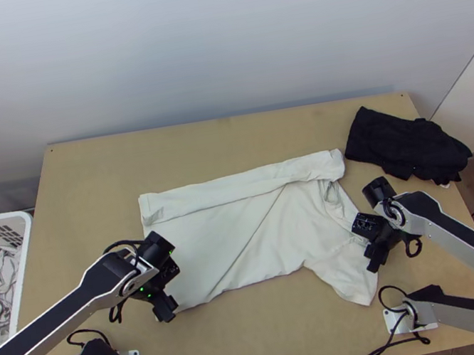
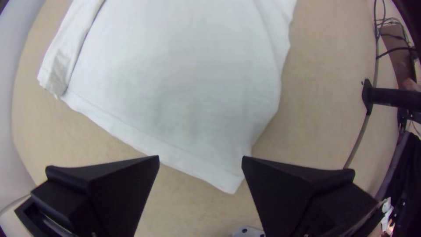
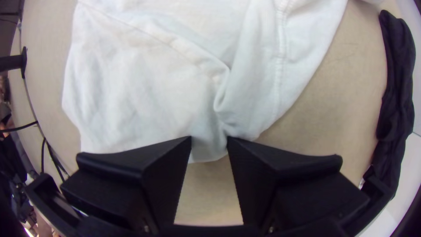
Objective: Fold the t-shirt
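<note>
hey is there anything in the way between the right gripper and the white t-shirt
Nothing visible stands between them: the right gripper is open right at the edge of the t-shirt. The black cloth lies off to the side, beyond the gripper.

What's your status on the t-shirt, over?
Left pincer open, right pincer open, both at the t-shirt. T-shirt spread, far edge folded in. Black cloth beside it, not in the way.
</note>
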